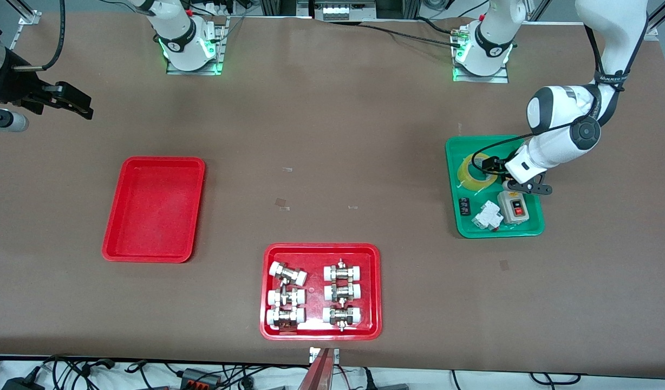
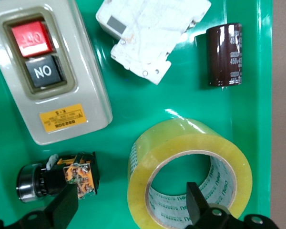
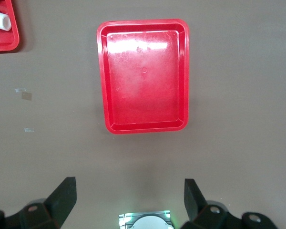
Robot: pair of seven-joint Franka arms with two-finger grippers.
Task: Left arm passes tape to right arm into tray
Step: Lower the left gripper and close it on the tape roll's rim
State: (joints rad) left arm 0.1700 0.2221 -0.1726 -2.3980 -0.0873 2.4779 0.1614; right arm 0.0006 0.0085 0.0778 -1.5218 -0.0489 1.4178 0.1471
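The tape (image 1: 473, 172), a yellowish roll with a pale core, lies flat in the green tray (image 1: 533, 230) at the left arm's end of the table. It also shows in the left wrist view (image 2: 188, 157). My left gripper (image 1: 510, 176) is open and low over it. One fingertip (image 2: 195, 200) is inside the roll's core, the other is outside the roll, and the roll's wall stands between them (image 2: 128, 205). The plain red tray (image 1: 155, 208) is empty at the right arm's end and shows in the right wrist view (image 3: 143, 76). My right gripper (image 1: 83, 105) is open and empty, waiting high over bare table (image 3: 128, 198).
The green tray also holds a grey switch box (image 2: 47, 71), a white breaker (image 2: 143, 38), a dark capacitor (image 2: 224, 55) and a small black-and-orange part (image 2: 66, 176). A red tray with white-and-metal fittings (image 1: 320, 333) sits near the front edge.
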